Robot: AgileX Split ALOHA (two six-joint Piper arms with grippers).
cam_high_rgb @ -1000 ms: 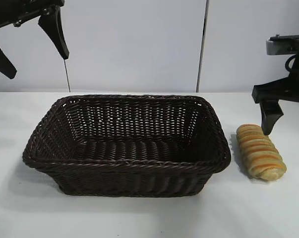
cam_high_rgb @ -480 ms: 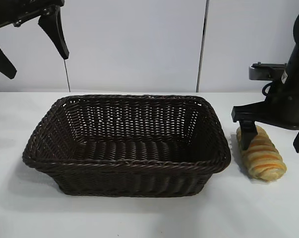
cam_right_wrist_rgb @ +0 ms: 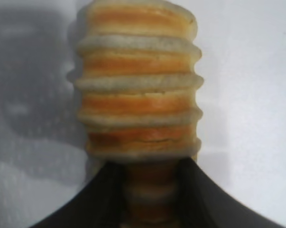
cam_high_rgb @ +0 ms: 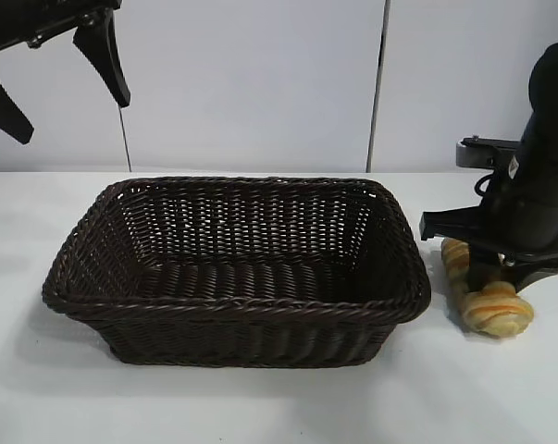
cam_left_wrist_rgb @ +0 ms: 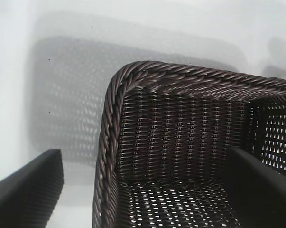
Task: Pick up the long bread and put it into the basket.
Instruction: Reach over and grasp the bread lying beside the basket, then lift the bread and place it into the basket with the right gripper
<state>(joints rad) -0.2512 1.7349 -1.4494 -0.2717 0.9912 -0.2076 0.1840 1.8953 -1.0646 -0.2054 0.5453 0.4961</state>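
Bread (cam_high_rgb: pixel 494 305) lies between right claw (cam_high_rgb: pixel 489 274) fingers, seemingly pinched, beside the basket (cam_high_rgb: pixel 232 305).

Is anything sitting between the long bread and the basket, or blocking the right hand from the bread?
Nothing visible does. The right hand is already down around the long bread, which lies on the table beside the basket; only the basket's near wall must be cleared.
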